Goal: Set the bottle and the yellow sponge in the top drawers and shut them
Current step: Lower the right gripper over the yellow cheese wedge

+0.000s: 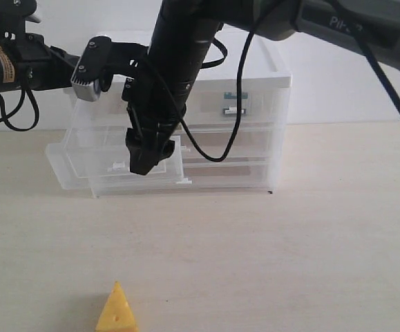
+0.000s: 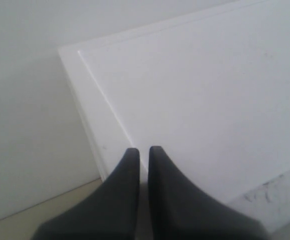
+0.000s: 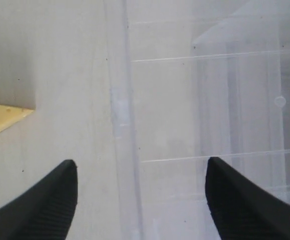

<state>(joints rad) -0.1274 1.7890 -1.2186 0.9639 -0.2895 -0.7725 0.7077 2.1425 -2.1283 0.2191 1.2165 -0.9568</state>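
The yellow sponge (image 1: 117,312) stands on the table at the near edge, far from both grippers. The left top drawer (image 1: 72,164) is pulled out of the white-topped cabinet (image 1: 269,69). The right top drawer (image 1: 258,104) is shut, and a small teal and white shape (image 1: 235,97) shows through its front. I cannot tell whether that shape is the bottle. My right gripper (image 1: 145,164) reaches across and points down at the open drawer's front, open and empty, with clear plastic (image 3: 170,125) under its jaws (image 3: 142,167). My left gripper (image 2: 143,150) is shut above the cabinet top (image 2: 200,100).
Two full-width clear drawers (image 1: 227,169) sit below the top pair. A black cable (image 1: 217,149) from the right arm hangs in front of the cabinet. Bare wooden table (image 1: 289,263) lies between the cabinet and the sponge.
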